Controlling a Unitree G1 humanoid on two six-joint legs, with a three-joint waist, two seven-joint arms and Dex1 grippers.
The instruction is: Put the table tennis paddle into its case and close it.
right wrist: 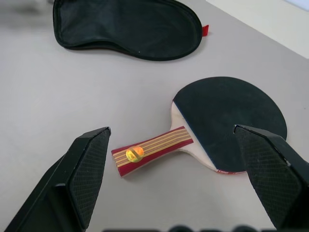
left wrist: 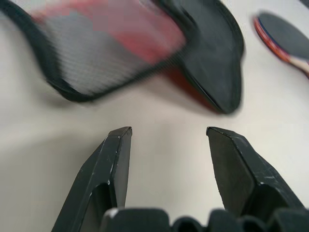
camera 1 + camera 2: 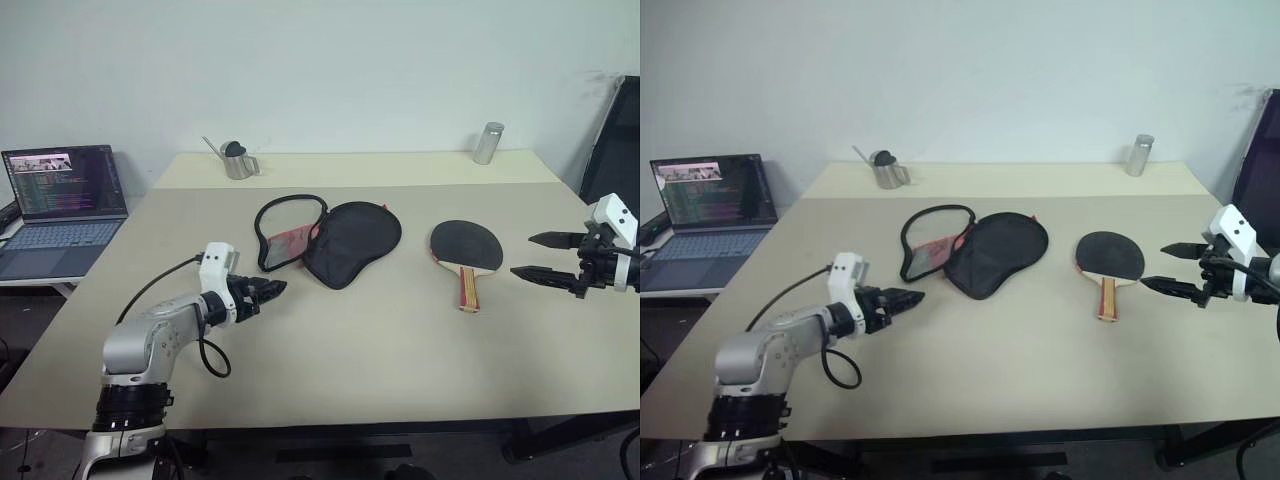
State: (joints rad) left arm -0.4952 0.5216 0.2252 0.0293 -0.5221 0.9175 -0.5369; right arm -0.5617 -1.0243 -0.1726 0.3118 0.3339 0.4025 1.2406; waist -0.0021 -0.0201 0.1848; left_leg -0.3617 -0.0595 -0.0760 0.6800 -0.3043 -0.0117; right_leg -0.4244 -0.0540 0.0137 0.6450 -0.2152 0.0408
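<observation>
The stiff, light paddle (image 1: 212,128) lies flat on the table (image 3: 400,340) just ahead of the right gripper (image 1: 176,137)'s wide-spread, empty fingers, best taken by its handle, while the limp, open case (image 2: 145,53) lies beyond the left gripper (image 2: 169,133)'s part-open, empty fingers.

Table tennis paddle (image 1: 227,121) flat on table (image 1: 58,96), case (image 1: 125,29) beyond, wide-parted jaws.
</observation>
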